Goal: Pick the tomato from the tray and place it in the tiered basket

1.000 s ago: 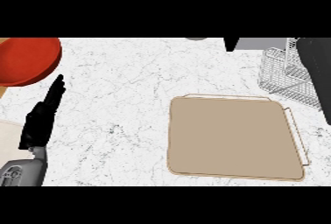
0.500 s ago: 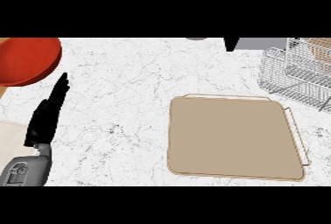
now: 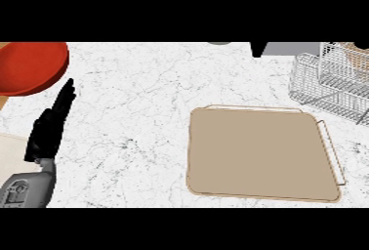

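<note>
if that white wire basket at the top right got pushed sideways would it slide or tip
The white wire basket would probably slide rather than tip: it sits on the smooth marble counter. Its open thin-wire build suggests it is light for its size, so a nudge could shift it easily. A push high on its wall might rock it; its base is partly cut off, so that is uncertain.

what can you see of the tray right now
The tray is a flat, tan, roughly square slab with rounded corners and a thin raised brown rim. It lies flat on the white marble counter, right of centre, just below the wire basket. Nothing rests on it, and no hand touches it.
</note>
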You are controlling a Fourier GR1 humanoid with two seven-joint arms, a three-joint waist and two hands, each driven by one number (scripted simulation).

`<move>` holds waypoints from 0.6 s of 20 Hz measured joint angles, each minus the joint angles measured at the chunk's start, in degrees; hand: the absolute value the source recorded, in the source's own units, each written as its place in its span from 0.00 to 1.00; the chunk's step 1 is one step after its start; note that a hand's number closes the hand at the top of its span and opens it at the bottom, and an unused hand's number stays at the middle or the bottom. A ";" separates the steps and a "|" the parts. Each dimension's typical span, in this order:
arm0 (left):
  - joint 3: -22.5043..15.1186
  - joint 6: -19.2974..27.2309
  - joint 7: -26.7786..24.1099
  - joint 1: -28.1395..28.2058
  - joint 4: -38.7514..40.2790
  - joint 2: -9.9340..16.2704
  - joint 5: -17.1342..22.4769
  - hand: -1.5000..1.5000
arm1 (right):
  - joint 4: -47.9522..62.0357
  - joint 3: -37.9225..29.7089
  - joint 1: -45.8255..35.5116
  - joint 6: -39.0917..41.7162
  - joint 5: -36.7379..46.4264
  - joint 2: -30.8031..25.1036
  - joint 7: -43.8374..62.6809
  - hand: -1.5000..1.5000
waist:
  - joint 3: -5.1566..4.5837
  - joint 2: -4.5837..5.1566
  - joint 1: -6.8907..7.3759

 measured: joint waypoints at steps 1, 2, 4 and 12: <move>-0.20 0.11 0.22 0.33 -0.64 -0.20 -0.18 0.50 | 1.04 -0.70 0.22 -0.20 -0.55 -0.13 -1.13 1.00 | 0.01 0.01 0.08; -0.38 0.18 0.50 0.54 -1.10 -0.32 -0.43 0.50 | 1.47 -1.26 0.97 -0.22 -1.19 -0.02 -2.25 1.00 | 0.00 -0.04 0.01; -0.25 0.03 0.08 0.85 -0.88 -0.30 -0.40 0.50 | 3.41 -3.26 1.24 0.62 -3.17 0.00 -3.23 1.00 | 0.01 0.01 0.11; 0.13 -0.23 -0.33 0.89 -0.77 -0.55 -0.46 0.50 | 6.58 -10.37 1.27 -0.37 -9.96 0.56 -4.96 0.00 | -0.54 -0.27 0.34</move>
